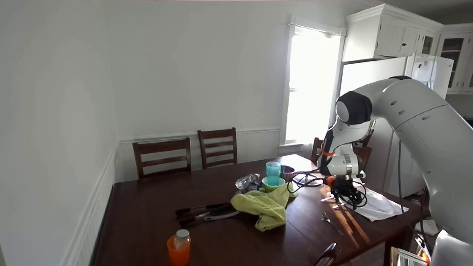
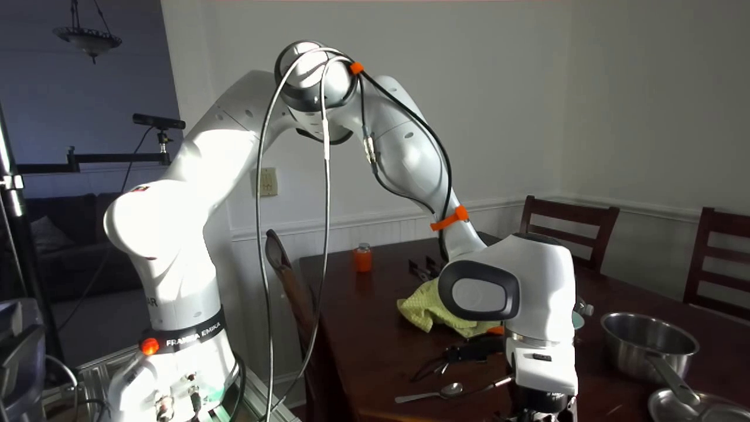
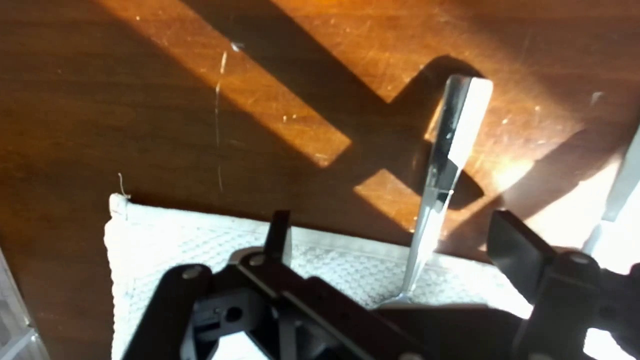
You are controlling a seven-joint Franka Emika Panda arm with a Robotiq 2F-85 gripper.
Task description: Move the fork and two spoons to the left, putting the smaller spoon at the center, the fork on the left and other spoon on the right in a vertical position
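Note:
My gripper (image 3: 391, 235) is open in the wrist view. A shiny silver utensil (image 3: 440, 165) lies between its fingers, touching neither. Its handle is on the wood and its head, mostly hidden by the gripper, is on the white cloth, so I cannot tell fork from spoon. A second silver handle (image 3: 625, 180) shows at the right edge. In an exterior view the gripper (image 1: 346, 204) is low beside two light utensils, one (image 1: 327, 198) farther left, the other (image 1: 338, 205) close to it. A silver spoon (image 1: 330, 222) lies apart nearer the table's front edge; it also shows in an exterior view (image 2: 430, 395).
The white cloth (image 1: 380, 207) lies under the gripper. A yellow-green cloth (image 1: 263, 207) covers part of some black-handled tools (image 1: 203, 210). A teal cup (image 1: 273, 173) in a bowl, a clear bottle (image 1: 247, 181), a pot (image 2: 647, 346) and an orange cup (image 1: 179, 253) stand around.

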